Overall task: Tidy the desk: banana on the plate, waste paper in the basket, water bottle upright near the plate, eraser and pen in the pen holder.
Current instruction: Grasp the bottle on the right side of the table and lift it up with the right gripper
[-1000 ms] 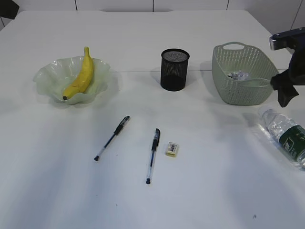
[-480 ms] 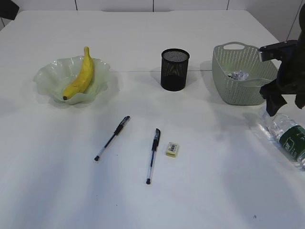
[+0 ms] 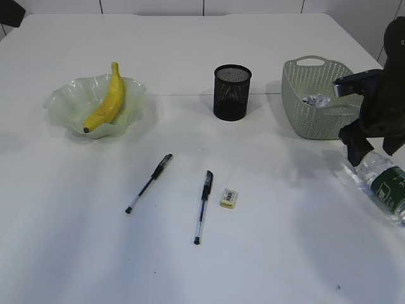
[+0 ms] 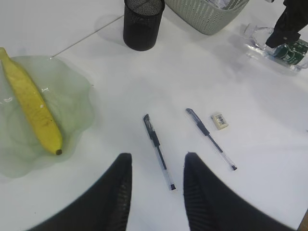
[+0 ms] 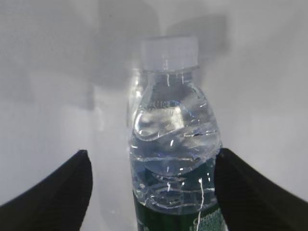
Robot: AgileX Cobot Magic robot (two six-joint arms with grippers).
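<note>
The water bottle (image 3: 383,182) lies on its side at the right edge of the table. My right gripper (image 3: 354,147) is open and low over its neck end; in the right wrist view the fingers (image 5: 154,159) straddle the bottle (image 5: 173,130). My left gripper (image 4: 158,156) is open and empty high over the table's back left corner. The banana (image 3: 109,100) lies on the glass plate (image 3: 60,101). Two pens (image 3: 149,183) (image 3: 203,206) and the eraser (image 3: 228,198) lie mid-table. Crumpled paper (image 3: 315,100) sits in the basket (image 3: 316,123). The black mesh pen holder (image 3: 231,92) stands upright.
The basket stands just behind and left of the right gripper, close to the bottle's cap. The table's right edge runs right by the bottle. The left gripper's tip shows in the exterior view's top left corner.
My right gripper has come down and to the left, from beside the basket to over the bottle's neck end. Nothing on the table has moved.
</note>
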